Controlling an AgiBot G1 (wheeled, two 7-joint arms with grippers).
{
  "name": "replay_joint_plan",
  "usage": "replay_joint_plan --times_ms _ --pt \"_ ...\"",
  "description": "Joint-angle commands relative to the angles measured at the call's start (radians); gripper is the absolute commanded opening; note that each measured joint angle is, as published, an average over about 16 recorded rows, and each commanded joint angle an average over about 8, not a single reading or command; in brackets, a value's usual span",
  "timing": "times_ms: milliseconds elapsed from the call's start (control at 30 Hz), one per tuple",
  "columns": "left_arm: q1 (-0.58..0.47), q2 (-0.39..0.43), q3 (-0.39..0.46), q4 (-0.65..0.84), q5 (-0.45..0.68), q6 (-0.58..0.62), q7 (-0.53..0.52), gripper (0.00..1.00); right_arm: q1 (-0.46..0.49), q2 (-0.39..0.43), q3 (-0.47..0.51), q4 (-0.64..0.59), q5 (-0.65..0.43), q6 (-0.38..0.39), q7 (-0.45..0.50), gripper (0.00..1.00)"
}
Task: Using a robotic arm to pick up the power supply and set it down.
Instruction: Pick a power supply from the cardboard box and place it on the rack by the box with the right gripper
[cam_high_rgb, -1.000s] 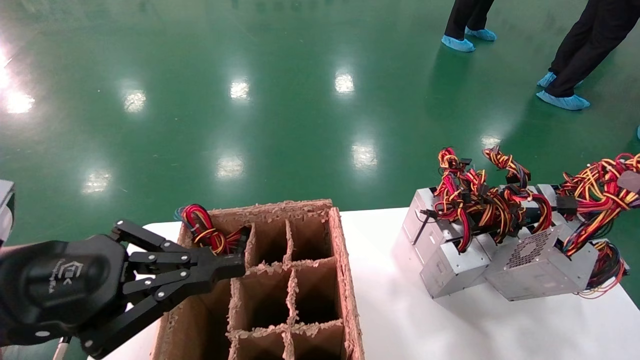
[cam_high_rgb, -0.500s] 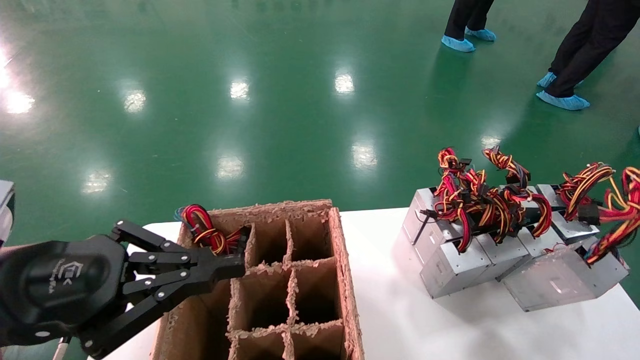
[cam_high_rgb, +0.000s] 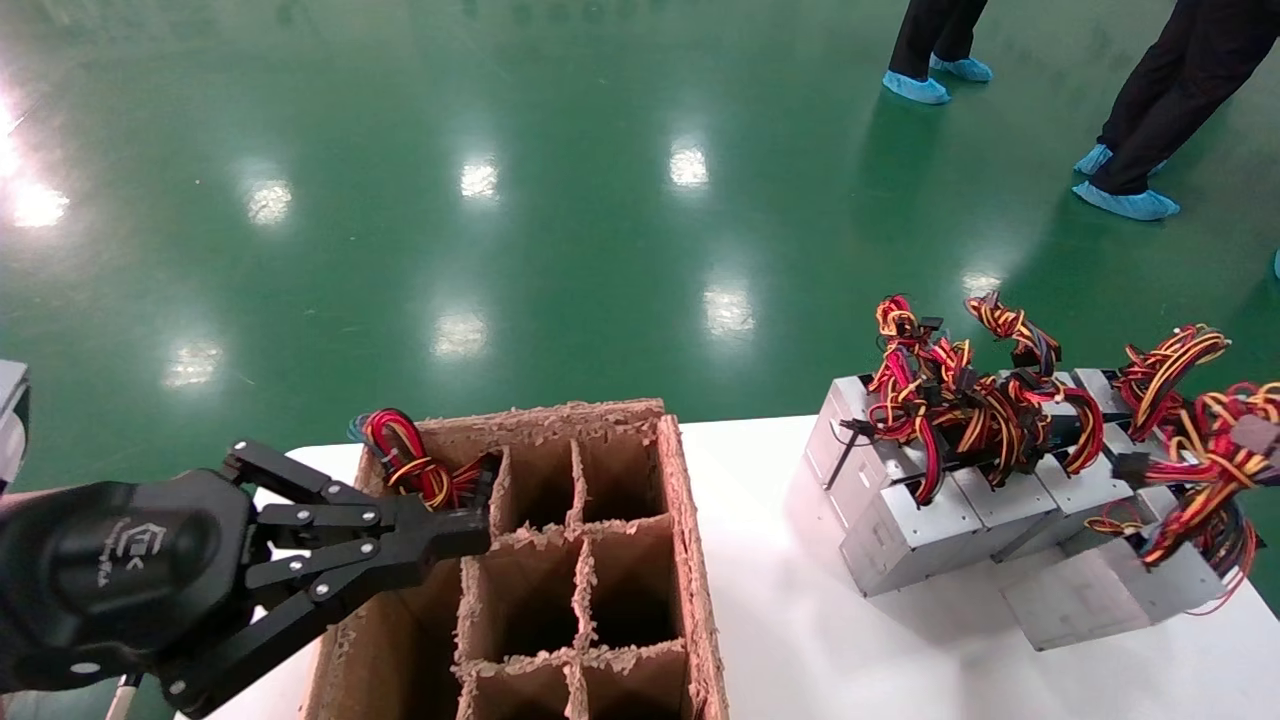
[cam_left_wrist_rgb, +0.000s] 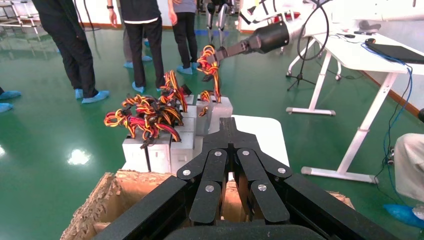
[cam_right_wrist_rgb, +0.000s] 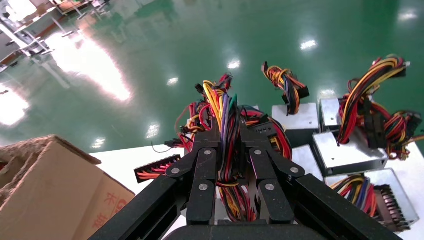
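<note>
My right gripper (cam_right_wrist_rgb: 229, 131) is shut on the red, yellow and black wire bundle (cam_right_wrist_rgb: 225, 115) of one power supply. In the left wrist view that robotic arm (cam_left_wrist_rgb: 216, 51) holds the wires up, with the grey box (cam_left_wrist_rgb: 220, 107) below them. The head view shows this power supply (cam_high_rgb: 1095, 595) tilted at the table's right end, its wires (cam_high_rgb: 1200, 460) running up to the frame edge; the gripper itself is barely in that view. Several more power supplies (cam_high_rgb: 920, 520) stand in a row beside it. My left gripper (cam_high_rgb: 478, 530) is shut and empty, held over the cardboard box's left side.
The brown cardboard divider box (cam_high_rgb: 690, 540) stands on the white table (cam_high_rgb: 790, 640); a wire bundle (cam_high_rgb: 410, 460) pokes from its far left cell. People in blue shoe covers (cam_high_rgb: 1125, 200) stand on the green floor beyond. A white desk (cam_left_wrist_rgb: 370, 55) stands farther off.
The held power supply has swung right and lower, away from the row toward the table's right end, its wires shifting with it. The left gripper has not moved.
</note>
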Motion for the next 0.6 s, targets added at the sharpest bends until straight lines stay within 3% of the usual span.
replay_joint_plan --times_ms 33,333,600 --pt "0.000 0.000 0.000 0.000 0.000 0.000 0.000 0.00 0.003 -0.006 -0.016 0.025 -0.007 0.036 0.009 0.00" --pt "0.000 0.000 0.000 0.000 0.000 0.000 0.000 0.00 0.100 -0.031 -0.149 0.077 -0.057 0.185 0.050 0.00" --pt "0.000 0.000 0.000 0.000 0.000 0.000 0.000 0.00 0.210 -0.046 -0.243 0.065 -0.101 0.246 0.069 0.00"
